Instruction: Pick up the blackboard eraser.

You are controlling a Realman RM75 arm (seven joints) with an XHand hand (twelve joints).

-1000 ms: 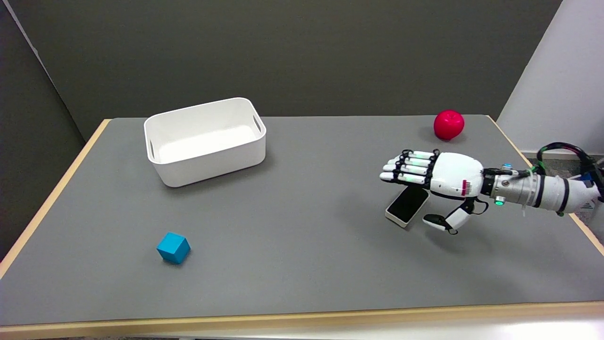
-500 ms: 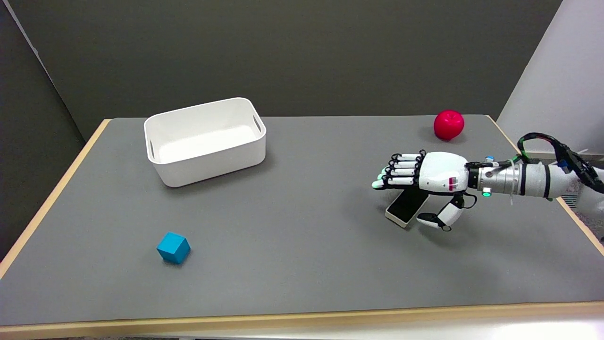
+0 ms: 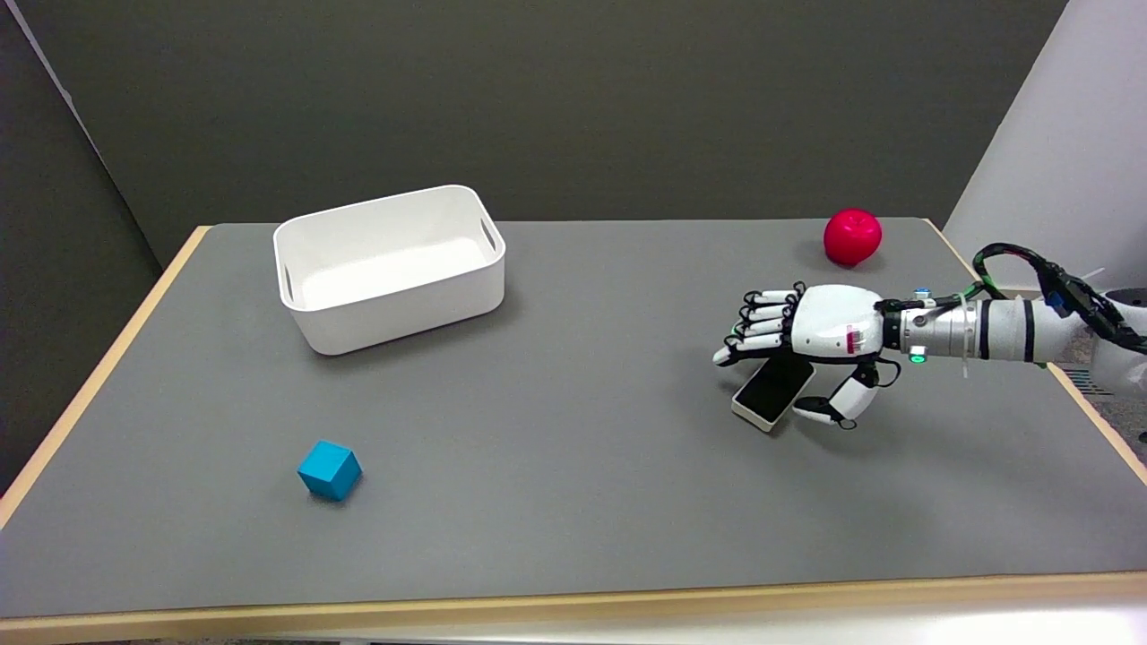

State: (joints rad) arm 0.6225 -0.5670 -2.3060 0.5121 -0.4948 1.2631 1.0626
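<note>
Head view shows your right hand [image 3: 820, 336] spread and holding nothing, fingers stretched left over the far end of the blackboard eraser [image 3: 772, 391] and thumb just right of its near end; whether any of them touch it can't be told. That eraser, black-topped with a white rim, lies flat on the right part of the grey table [image 3: 573, 502]. You have a red ball [image 3: 852, 236] farther back, a white bin [image 3: 391, 266] far left, and a blue cube [image 3: 330, 469] near left.

Blackboard eraser [image 3: 772, 391]: flat rectangular block, black top, white sides, lying diagonally on grey table, right half.
</note>
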